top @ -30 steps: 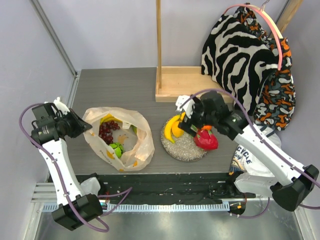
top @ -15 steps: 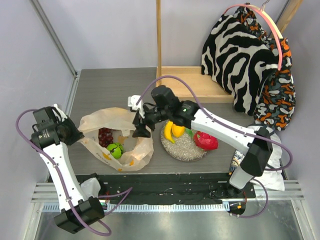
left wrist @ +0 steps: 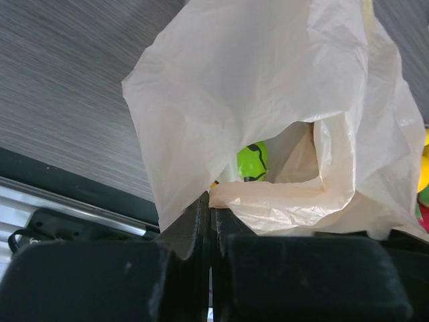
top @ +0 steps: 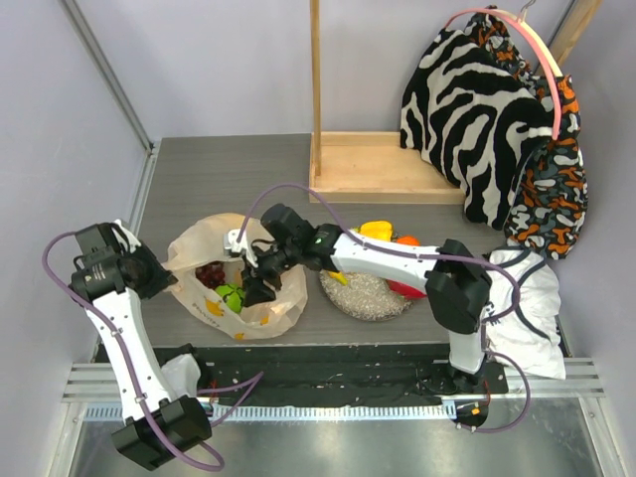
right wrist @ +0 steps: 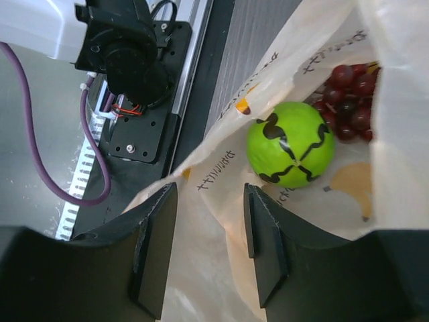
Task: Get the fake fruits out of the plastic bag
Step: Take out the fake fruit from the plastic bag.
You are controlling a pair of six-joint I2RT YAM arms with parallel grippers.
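The plastic bag (top: 268,298) lies open on the left of the table, with a green toy watermelon and dark red grapes (top: 210,273) inside. My left gripper (top: 157,275) is shut on the bag's left rim; its wrist view shows the film pinched at the fingertips (left wrist: 211,201), below the bag (left wrist: 255,87) and the watermelon (left wrist: 252,161). My right gripper (top: 252,289) reaches into the bag's mouth. Its jaws stand apart (right wrist: 211,221) over bag film, with the watermelon (right wrist: 290,144) and grapes (right wrist: 352,94) just beyond them. A yellow fruit (top: 376,230), an orange (top: 405,239) and a red fruit (top: 402,289) sit by the plate.
The speckled grey plate (top: 363,295) lies right of the bag, partly under my right arm. A wooden tray with an upright post (top: 383,169) stands at the back. Zebra-print cloth (top: 487,109) hangs at back right, and a white cloth (top: 527,308) lies at the right edge.
My right arm swung left from the plate into the bag's mouth, and its jaws narrowed. My left gripper kept its hold on the bag's rim and shifted only slightly.
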